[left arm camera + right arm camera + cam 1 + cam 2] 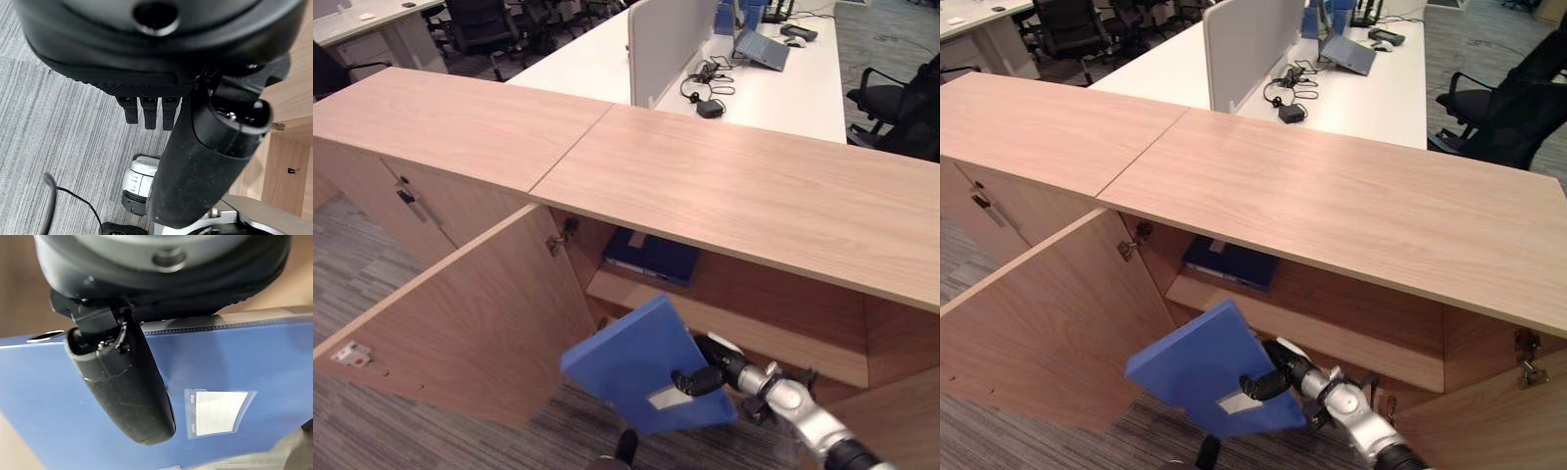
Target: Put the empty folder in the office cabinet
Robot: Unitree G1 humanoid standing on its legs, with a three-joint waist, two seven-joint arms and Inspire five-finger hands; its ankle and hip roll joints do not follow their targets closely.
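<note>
In front of the open wooden cabinet point(724, 196), above grey carpet point(372, 431), my right hand point(697, 380) pinches the blue folder point(636, 367). A darker folder point(651, 255) lies on the shelf point(724, 323). My left hand point(161, 78) hangs relaxed, holding nothing. White desks point(773, 83) stand behind.

Light wood office cabinet point(734, 196) with a long flat top, left door point(460, 323) swung wide open, inner shelf point(636, 291) carrying a dark blue binder point(651, 257) lying flat near its left end, grey striped carpet floor point(372, 431) below
</note>
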